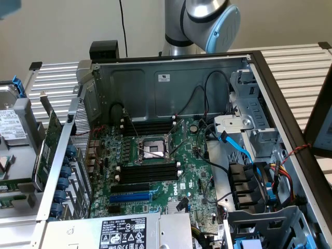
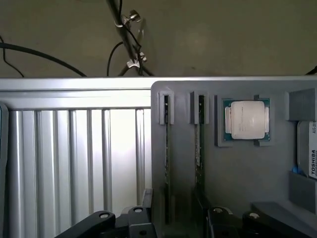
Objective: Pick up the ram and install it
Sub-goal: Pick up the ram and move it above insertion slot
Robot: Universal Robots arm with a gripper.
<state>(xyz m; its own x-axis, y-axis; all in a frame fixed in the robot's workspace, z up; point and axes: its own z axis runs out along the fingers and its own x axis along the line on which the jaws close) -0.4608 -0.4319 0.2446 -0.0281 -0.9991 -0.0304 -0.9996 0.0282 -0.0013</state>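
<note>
Gripper (image 2: 179,220) is spread wide, hovering over the grey holder tray (image 2: 247,178). The ram (image 2: 199,144) stands on edge in one tray slot. The slot beside it looks like it holds a second stick (image 2: 166,148), hard to say edge-on. CPU (image 2: 246,120) sits in its own pocket. The open PC case (image 1: 171,83) holds the motherboard (image 1: 155,171).

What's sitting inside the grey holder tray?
Two ram sticks on edge, a processor, and part of a hard drive. The end effector covers the sticks' near ends.
</note>
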